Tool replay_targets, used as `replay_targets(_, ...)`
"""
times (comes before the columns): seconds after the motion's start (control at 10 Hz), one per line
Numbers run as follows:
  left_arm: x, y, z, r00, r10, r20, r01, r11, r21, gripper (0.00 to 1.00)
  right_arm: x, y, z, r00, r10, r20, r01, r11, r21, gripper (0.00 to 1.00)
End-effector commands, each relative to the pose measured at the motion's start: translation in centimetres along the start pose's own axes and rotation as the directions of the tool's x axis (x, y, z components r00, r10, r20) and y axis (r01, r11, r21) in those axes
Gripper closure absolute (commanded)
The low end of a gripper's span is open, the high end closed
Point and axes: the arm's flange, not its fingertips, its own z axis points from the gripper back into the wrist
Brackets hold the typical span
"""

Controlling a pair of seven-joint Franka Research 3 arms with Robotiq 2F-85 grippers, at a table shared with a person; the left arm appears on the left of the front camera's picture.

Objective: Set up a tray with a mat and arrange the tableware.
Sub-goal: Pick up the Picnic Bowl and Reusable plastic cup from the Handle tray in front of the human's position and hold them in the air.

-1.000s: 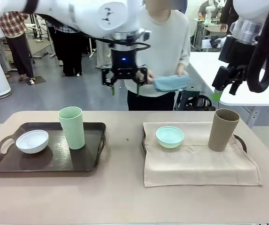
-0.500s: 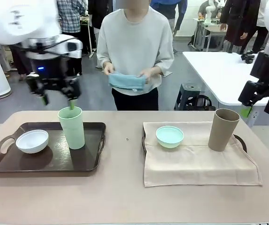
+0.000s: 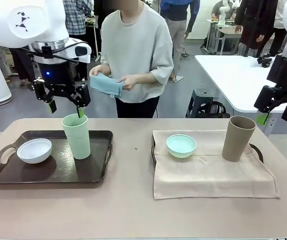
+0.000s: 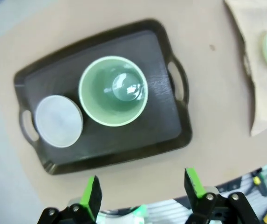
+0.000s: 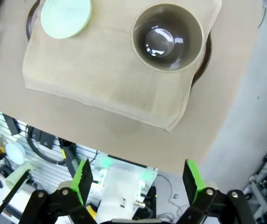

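Left jaws: spread wide and empty, hanging over the pale green cup (image 3: 76, 136).
Right jaws: also open and empty, high off the counter's (image 3: 133, 210) right end, looking down on the brown cup (image 5: 167, 37).
Where things stand: the pale green cup is upright on the bare dark tray (image 3: 48, 172), beside the white bowl (image 3: 34, 150). The mint bowl (image 3: 181, 145) and brown cup sit on the beige mat (image 3: 208, 175).
Handling: we judge the cup light, stiff and smooth-walled, tall enough to tip. We would pinch its wall near the rim, or span the upper body. The bowls want a rim pinch.
Person: holds a folded blue cloth (image 3: 105, 84) at the far side.
Hard to tell: whether the near green pad (image 3: 79, 111) touches the cup's rim. The second tray (image 3: 256, 149) shows just its edges under the mat.
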Motion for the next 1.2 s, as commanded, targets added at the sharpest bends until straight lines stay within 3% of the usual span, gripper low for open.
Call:
replay_targets(0.0, 0.6, 5.5, -0.5, 0.990, -0.125, -0.060, 0.118, 0.987, -0.109, 0.07, -0.1, -3.6, -0.3, 0.998, -0.057, -0.034, 0.062, 0.984, 0.165, 0.00)
replay_targets(0.1, 0.2, 9.5, -0.6, 0.977, -0.190, -0.092, 0.166, 0.962, -0.217, 0.07, -1.4, -6.1, -0.4, 0.994, -0.105, -0.028, 0.109, 0.956, 0.271, 0.00)
replay_targets(0.3, -1.4, 16.0, -1.3, 0.964, -0.265, -0.023, 0.237, 0.896, -0.375, 0.07, -4.7, -10.1, -0.1, 0.990, -0.139, 0.004, 0.122, 0.886, 0.447, 0.00)
replay_targets(0.5, -3.4, 21.1, -2.1, 0.969, -0.245, 0.028, 0.226, 0.841, -0.492, 0.07, -7.4, -13.7, -0.1, 0.990, -0.134, 0.045, 0.078, 0.786, 0.613, 0.00)
replay_targets(0.6, -3.6, 19.1, -1.6, 0.978, -0.185, 0.100, 0.209, 0.812, -0.545, 0.07, -9.0, -15.6, -0.2, 0.988, -0.132, 0.080, 0.040, 0.716, 0.697, 0.00)
replay_targets(0.8, -5.6, 19.1, -1.9, 0.976, -0.063, 0.208, 0.182, 0.762, -0.621, 0.07, -11.2, -18.4, -0.7, 0.978, -0.154, 0.143, -0.021, 0.607, 0.795, 0.00)
replay_targets(1.1, -9.6, 19.2, -2.7, 0.954, 0.134, 0.269, 0.103, 0.697, -0.710, 0.07, -12.6, -20.5, -1.9, 0.969, -0.202, 0.143, -0.016, 0.523, 0.852, 0.00)
